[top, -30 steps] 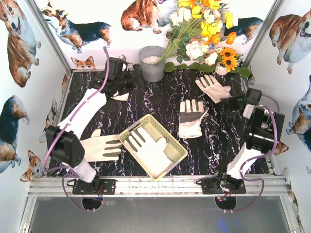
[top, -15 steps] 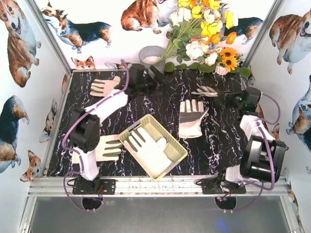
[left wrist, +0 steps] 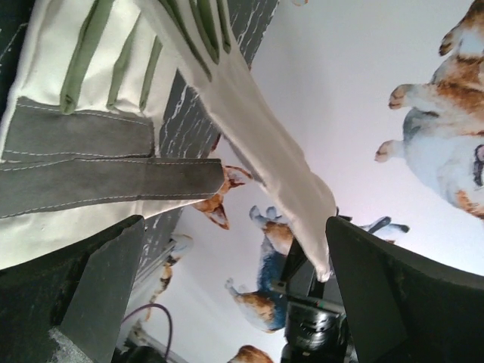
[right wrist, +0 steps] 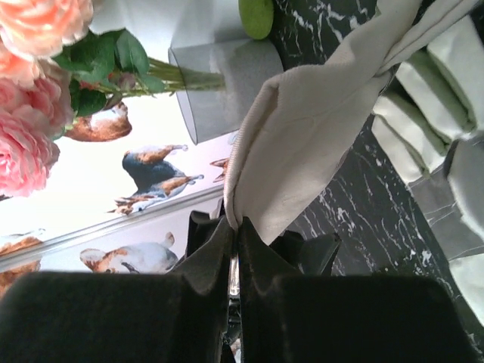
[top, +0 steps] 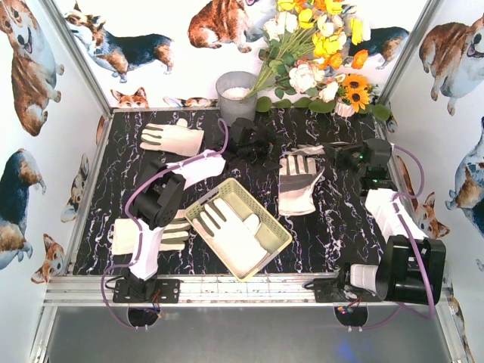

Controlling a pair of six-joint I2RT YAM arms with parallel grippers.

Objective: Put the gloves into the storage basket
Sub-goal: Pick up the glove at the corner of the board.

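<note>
One glove (top: 227,231) lies in the basket (top: 277,228). Over the last second the right gripper (right wrist: 234,236), clamped on a second glove (right wrist: 302,144), raised it off the worktop (top: 340,219). The left gripper (top: 266,147), jaws apart, swung in beside it. Left grip on the held glove likely next.

Left arm (top: 156,201): we are reaching forward and rightward, elbow bent high.
Left gripper (top: 262,145): we are holding the jaws spread wide.
Right arm (top: 387,213): we are stretching forward, wrist turned leftward.
Right gripper (right wrist: 235,240): we are pressing the fingers together, pinching a glove (right wrist: 302,144) by its cuff.
</note>
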